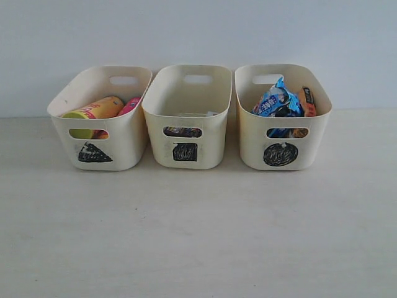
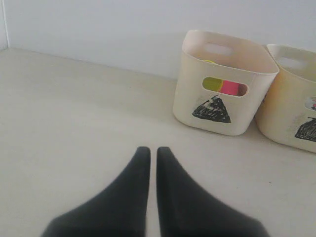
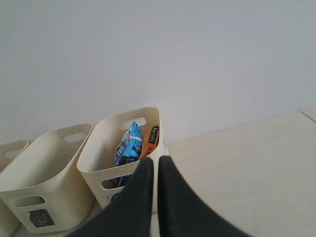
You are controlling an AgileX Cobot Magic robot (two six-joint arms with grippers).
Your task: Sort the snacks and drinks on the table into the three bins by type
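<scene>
Exterior view, bins: we see 3 cream tubs in 1 row on the table [image 1: 198,236], close to the pale wall [image 1: 198,31], their sides nearly touching.
Exterior view, triangle bin [image 1: 127,152]: at the left end; the yellow-orange tube [image 1: 102,108] and the pink tube [image 1: 129,105] lie slanted inside it, side by side.
Exterior view, square bin [image 1: 214,146]: in the middle; a dark carton [image 1: 182,131] shows through its front cut-out, and we cannot make out what else it holds.
Exterior view, circle bin [image 1: 251,152]: at the right end; the blue bag [image 1: 277,101] stands above the rim, with the orange-brown packet [image 1: 306,102] just beside it.
Left wrist view, left gripper [image 2: 153,152]: jaws pressed narrow with only a slit between them, holding nothing; we see it over bare table, well apart from the triangle bin.
Left wrist view, triangle bin: a yellow-green lid [image 2: 213,84] and pink show through its cut-out.
Right wrist view, right gripper [image 3: 154,160]: jaws drawn together, holding nothing, in front of the circle bin.
Right wrist view, circle bin: the blue bag and the packet stand upright inside; the square bin sits beside it.
</scene>
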